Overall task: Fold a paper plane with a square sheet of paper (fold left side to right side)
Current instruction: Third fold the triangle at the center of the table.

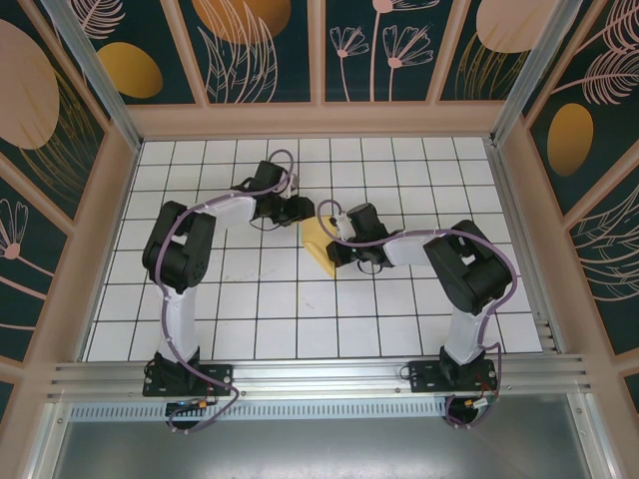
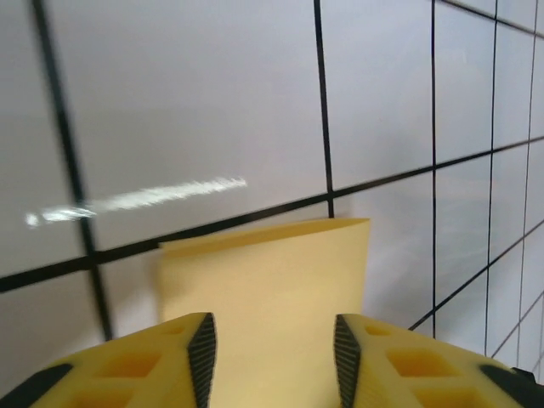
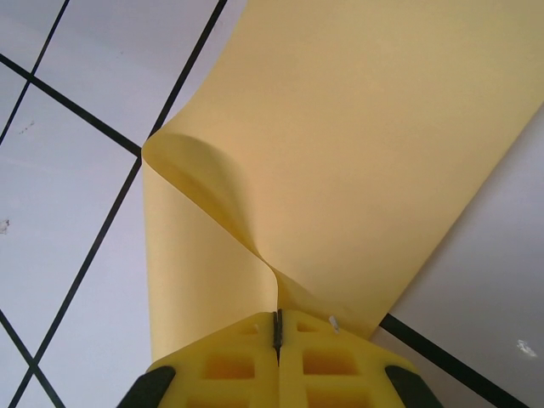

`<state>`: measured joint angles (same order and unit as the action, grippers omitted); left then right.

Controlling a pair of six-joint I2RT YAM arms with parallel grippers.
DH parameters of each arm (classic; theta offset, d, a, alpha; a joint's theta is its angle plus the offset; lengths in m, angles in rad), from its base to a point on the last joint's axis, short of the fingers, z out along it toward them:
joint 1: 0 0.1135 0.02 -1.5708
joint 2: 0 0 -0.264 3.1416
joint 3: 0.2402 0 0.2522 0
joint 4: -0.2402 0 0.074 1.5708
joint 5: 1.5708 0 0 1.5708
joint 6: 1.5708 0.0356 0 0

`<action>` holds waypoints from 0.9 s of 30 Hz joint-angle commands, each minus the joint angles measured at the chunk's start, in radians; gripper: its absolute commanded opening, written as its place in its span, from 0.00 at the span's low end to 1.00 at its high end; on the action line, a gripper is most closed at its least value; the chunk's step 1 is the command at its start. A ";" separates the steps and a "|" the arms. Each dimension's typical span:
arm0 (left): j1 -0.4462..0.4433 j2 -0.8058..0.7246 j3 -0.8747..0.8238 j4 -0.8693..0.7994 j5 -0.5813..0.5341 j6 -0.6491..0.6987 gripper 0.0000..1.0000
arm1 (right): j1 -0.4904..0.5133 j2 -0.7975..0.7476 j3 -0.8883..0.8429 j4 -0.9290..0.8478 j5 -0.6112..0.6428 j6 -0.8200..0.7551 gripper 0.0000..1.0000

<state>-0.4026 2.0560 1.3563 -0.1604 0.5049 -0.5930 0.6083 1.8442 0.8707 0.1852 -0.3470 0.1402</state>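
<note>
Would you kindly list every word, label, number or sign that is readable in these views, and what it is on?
None: no words, labels, brands or numbers are readable. The yellow paper is plain, the white grid table bears only black lines, and the wall panels carry drawn leaves and ovals, no lettering.

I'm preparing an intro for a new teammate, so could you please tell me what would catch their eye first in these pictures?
The yellow sheet of paper stands out on the white grid table, between both arms. The right end effector pinches it into a curl; the left end effector stands open, facing it.
</note>
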 commanded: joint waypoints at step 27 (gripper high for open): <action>-0.117 -0.125 -0.339 0.235 0.055 -0.151 0.25 | 0.006 0.083 0.004 -0.106 0.017 0.001 0.00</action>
<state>-0.5220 1.9137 1.0039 0.0750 0.5854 -0.7467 0.6083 1.8584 0.8871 0.1848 -0.3553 0.1398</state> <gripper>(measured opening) 0.255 0.064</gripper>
